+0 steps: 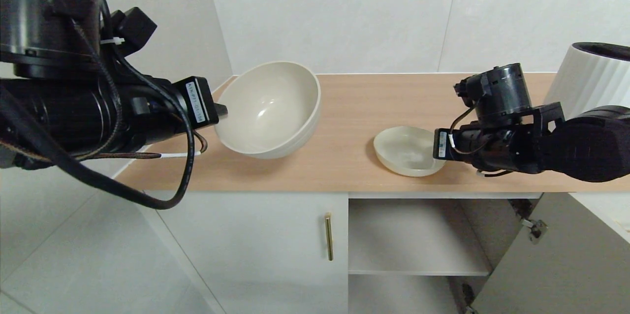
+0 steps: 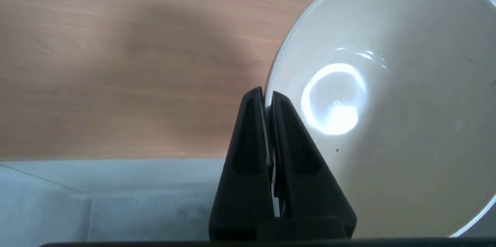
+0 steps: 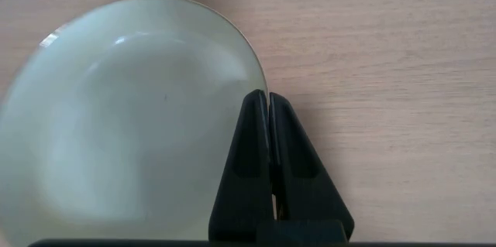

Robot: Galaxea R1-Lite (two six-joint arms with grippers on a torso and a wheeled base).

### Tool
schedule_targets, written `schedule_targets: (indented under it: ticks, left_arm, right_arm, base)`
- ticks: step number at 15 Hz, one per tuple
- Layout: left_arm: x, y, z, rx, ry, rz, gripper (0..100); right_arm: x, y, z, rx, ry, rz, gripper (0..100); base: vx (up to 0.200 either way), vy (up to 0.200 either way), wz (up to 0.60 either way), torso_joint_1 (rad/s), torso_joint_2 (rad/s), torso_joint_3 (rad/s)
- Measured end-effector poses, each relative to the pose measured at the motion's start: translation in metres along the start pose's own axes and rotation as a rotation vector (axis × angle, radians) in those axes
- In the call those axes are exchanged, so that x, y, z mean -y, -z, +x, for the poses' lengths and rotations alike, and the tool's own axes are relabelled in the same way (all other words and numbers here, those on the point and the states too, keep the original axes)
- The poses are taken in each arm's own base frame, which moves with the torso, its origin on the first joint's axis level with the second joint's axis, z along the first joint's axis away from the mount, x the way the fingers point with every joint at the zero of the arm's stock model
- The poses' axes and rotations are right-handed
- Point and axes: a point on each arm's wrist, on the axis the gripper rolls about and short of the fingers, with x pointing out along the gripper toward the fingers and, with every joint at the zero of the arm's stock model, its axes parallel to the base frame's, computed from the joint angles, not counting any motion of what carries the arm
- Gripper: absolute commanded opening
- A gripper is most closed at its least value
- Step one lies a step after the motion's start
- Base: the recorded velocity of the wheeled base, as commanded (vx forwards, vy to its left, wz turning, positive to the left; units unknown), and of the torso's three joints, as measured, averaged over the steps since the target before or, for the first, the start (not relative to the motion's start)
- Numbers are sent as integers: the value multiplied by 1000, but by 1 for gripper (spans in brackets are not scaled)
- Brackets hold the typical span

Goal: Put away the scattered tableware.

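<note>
The left tool [image 2: 268, 100] clamps the deep, glossy cream bowl [image 1: 266, 107] by its rim; right tool [image 3: 268, 100], the shallow pale dish [image 1: 406, 152].

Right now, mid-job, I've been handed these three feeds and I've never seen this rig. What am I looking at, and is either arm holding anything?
It is a two-armed robot facing a wooden counter. The wide picture comes from a camera on its head, looking down. The other two come from a camera on each wrist. The left gripper is shut on the rim of a large bowl, which is tilted. The right gripper is shut on the rim of a small dish near the counter's front edge. A white ribbed container stands at the far right. Below the counter, one cabinet door is open, showing a shelf.
</note>
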Motion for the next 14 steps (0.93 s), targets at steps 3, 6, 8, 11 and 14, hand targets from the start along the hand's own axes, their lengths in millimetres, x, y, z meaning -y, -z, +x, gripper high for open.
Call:
schedule_targets:
  ticks: [3,6,8,11,14]
  left_arm:
    - [0,6,-6,0,17,8,0]
    - [-5,19,-12,-23,14,27,0]
    - [-8,25,-13,-23,14,26,0]
    - [-13,35,-17,-36,14,31,0]
    - [-15,40,-19,-51,11,33,0]
  right_arm:
    - [4,-8,-19,10,-21,12,0]
    - [12,-16,-51,-21,-104,29,0]
    - [17,-20,-70,-40,-155,43,0]
    - [27,-12,-91,-122,-179,44,0]
    - [30,-4,-103,-145,-215,53,0]
  base:
    - [0,0,0,0,0,0]
    - [0,0,0,0,0,0]
    - [0,0,0,0,0,0]
    - [0,0,0,0,0,0]
    - [-67,0,0,1,1,1]
